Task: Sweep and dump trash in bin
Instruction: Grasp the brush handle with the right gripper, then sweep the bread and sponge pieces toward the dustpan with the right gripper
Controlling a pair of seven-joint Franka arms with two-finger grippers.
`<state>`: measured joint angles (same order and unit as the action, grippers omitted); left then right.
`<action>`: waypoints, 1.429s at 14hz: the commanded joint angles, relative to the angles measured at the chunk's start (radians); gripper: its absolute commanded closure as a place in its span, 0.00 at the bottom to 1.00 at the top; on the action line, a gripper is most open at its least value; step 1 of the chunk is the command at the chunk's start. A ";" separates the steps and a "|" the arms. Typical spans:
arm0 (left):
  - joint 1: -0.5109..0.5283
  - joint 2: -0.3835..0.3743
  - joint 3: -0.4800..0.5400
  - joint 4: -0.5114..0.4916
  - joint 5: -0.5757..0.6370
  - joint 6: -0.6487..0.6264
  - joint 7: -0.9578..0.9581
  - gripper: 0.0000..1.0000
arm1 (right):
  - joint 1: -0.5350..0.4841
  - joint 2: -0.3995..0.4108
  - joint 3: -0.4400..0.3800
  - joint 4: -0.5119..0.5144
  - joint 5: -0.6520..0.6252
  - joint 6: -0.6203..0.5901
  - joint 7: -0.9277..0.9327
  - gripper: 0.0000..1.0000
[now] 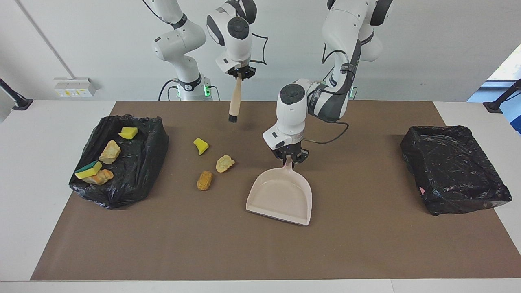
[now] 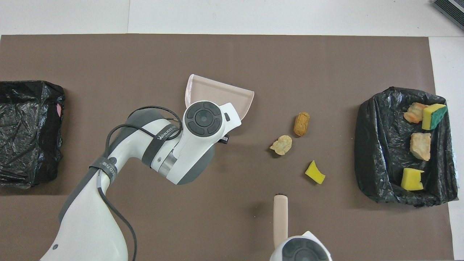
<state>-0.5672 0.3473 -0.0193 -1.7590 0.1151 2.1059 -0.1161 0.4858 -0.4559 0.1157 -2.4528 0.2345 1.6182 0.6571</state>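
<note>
You have both tools gripped: left gripper point(image 1: 290, 158) clamped on dustpan point(image 1: 281, 197) handle, pan seemingly tilted; right gripper point(image 1: 239, 74) shut on brush point(image 1: 234, 101), airborne. Four trash pieces in bin point(image 1: 140, 162). Three left on mat point(image 1: 260, 252): yellow sponge chunk point(image 1: 200, 145), two tan lumps point(image 1: 224, 163), at pan's 9–10 o'clock facing view. Sweep, dump pending.

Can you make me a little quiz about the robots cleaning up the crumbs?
1. How many trash pieces lie loose on the mat?
2. True or false: the right pincer holds the dustpan.
3. What does the left pincer grip? A) brush B) dustpan handle C) sponge

Key:
1. Three: yellow sponge chunk, pale lump, orange lump.
2. False, it holds the brush.
3. B
</note>
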 commanded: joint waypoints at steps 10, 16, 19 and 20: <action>0.024 -0.114 0.001 -0.100 0.095 -0.144 0.785 1.00 | -0.306 0.451 0.018 0.271 -0.496 0.203 -0.376 1.00; -0.031 -0.148 -0.004 -0.154 0.103 -0.095 0.788 1.00 | -0.337 0.493 0.018 0.279 -0.482 0.229 -0.551 1.00; -0.048 -0.152 -0.007 -0.171 0.103 -0.080 0.829 1.00 | -0.349 0.484 0.016 0.232 -0.243 0.232 -0.597 1.00; -0.053 -0.152 -0.007 -0.172 0.103 -0.083 0.848 1.00 | -0.345 0.480 0.018 0.226 -0.201 0.230 -0.596 1.00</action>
<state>-0.5981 0.2360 -0.0363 -1.8750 0.1997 1.9943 0.6925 0.1565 0.0496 0.1215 -2.1884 -0.0595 1.8442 0.1034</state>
